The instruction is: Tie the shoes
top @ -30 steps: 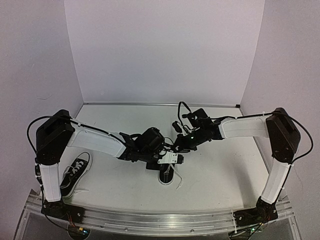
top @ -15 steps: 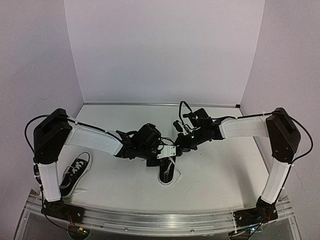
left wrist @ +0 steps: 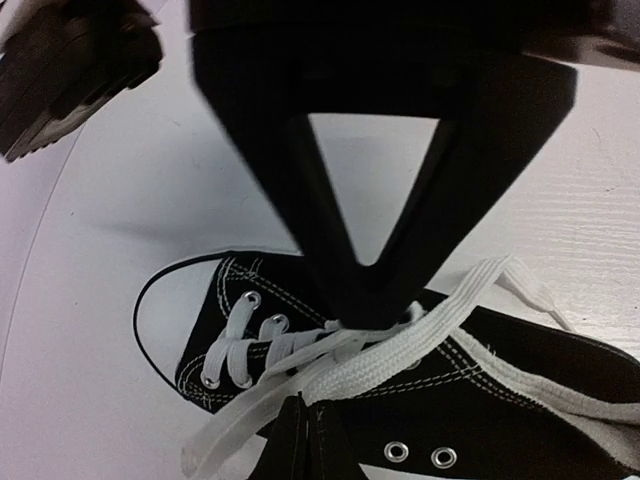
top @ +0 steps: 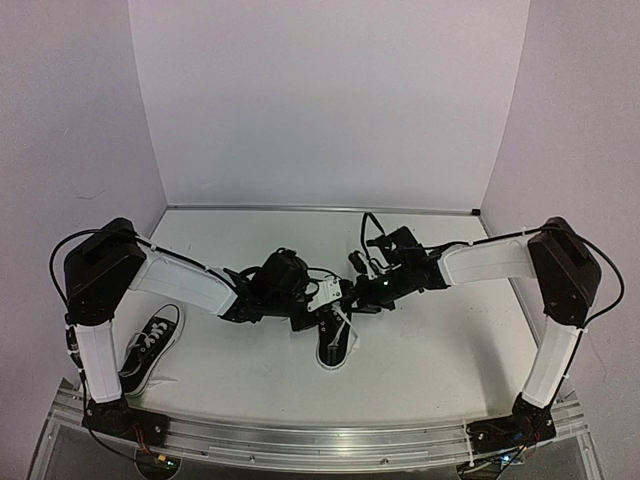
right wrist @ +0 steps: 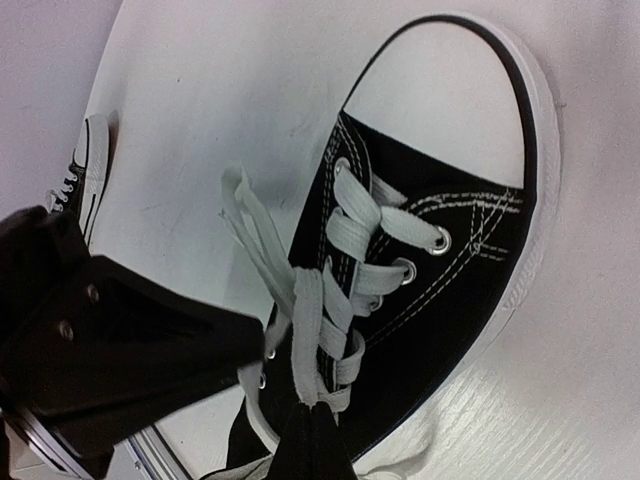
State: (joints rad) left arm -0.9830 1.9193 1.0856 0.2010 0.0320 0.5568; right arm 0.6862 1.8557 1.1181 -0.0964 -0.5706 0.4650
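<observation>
On the white table (top: 450, 350) both arms reach inward and meet over the middle, the left arm (top: 185, 280) from one side and the right arm (top: 490, 260) from the other. One of the shoes (top: 335, 345) sits just under that meeting point, towards the near edge. The other shoe (top: 148, 348) lies well apart beside the left arm's base, its laces loose. Compared with a second ago, I see the left wrist drawn away from me towards the back wall, and it has slid leftward. The grippers still hang right over the centre shoe, and a white strand rises from the shoe to them. The shoe itself has barely shifted. My left gripper (left wrist: 365, 300) has its fingers pressed together, pinching the lace (left wrist: 300, 345) where the strands cross above the eyelets. My right gripper (right wrist: 312, 425) is likewise clamped on a strand near the tongue. I read the pull as slack being taken out of a first crossing. I see no bow yet, one lace end (left wrist: 530, 285) trails free on the table, and the second shoe is untouched, so most of the task remains.
</observation>
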